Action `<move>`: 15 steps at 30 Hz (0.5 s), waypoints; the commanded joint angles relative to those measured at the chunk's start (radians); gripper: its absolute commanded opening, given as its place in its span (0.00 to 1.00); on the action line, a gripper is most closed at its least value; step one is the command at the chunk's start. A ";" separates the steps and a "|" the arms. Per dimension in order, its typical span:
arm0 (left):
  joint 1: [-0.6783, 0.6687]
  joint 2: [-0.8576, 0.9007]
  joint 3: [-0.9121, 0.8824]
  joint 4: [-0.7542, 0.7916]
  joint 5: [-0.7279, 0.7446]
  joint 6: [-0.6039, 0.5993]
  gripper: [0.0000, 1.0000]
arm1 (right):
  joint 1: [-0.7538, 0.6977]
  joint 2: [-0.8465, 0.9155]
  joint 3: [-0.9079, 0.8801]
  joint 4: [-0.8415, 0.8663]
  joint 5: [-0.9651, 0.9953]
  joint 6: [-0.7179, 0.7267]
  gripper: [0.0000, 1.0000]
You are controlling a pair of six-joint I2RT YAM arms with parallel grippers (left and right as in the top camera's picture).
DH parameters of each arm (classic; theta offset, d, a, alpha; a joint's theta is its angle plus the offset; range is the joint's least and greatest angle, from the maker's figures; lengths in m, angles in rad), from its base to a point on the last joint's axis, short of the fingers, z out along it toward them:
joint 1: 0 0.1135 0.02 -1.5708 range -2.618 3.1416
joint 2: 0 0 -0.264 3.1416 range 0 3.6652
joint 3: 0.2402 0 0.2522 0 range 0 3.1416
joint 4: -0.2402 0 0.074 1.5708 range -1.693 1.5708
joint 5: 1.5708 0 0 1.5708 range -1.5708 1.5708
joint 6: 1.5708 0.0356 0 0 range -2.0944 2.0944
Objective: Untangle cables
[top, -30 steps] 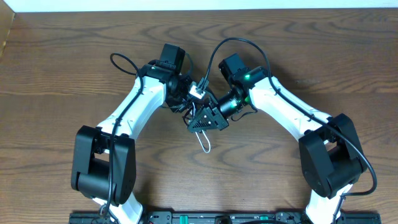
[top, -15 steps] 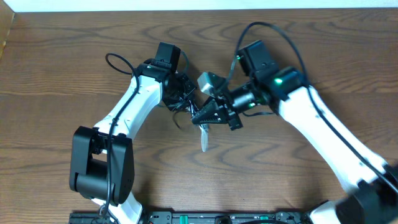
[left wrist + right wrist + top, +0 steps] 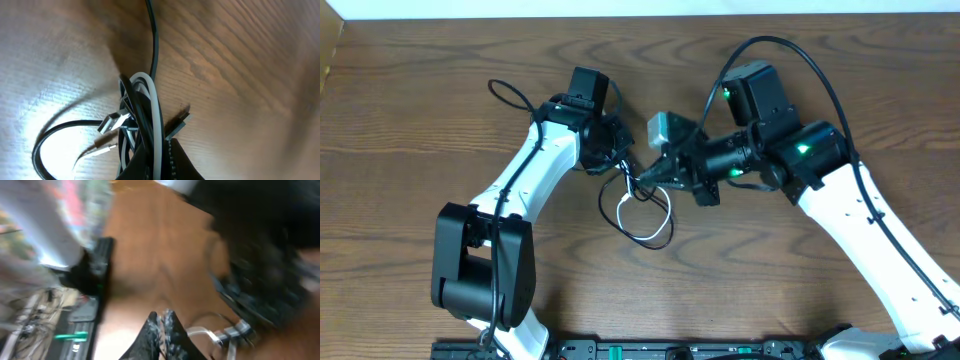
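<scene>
The cables are a tangled bunch of one white cord and thin black cords [image 3: 620, 172] between my two grippers. My left gripper [image 3: 612, 150] is shut on the bunch. In the left wrist view the white cord [image 3: 157, 117] and black cords [image 3: 137, 107] run straight into its jaws [image 3: 159, 161], with a silver plug [image 3: 112, 122] beside them. My right gripper [image 3: 645, 180] is shut on nothing; the white cord's loop [image 3: 655, 225] lies on the table below. The right wrist view is blurred; its jaws [image 3: 162, 322] are closed, with the white cord and a plug [image 3: 235, 330] beside them.
The wooden table [image 3: 420, 120] fills the view. A thick black robot cord [image 3: 790, 50] arches over the right arm, and another [image 3: 510, 95] loops by the left arm. A black rail [image 3: 620, 350] runs along the front edge.
My right arm has swung right and back, leaving the white cord in the bunch. The hanging loop has spread wide on the table. The left gripper has barely moved.
</scene>
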 commanded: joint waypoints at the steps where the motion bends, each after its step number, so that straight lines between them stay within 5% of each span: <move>1: 0.005 -0.004 0.037 -0.017 0.017 0.184 0.07 | -0.064 0.002 0.008 0.018 0.187 0.191 0.07; 8: 0.005 -0.042 0.101 -0.066 0.019 0.098 0.07 | -0.148 0.027 0.007 0.004 0.203 0.294 0.49; 15: 0.005 -0.047 0.101 -0.116 0.115 -0.091 0.08 | -0.119 0.152 0.000 -0.036 0.048 0.195 0.55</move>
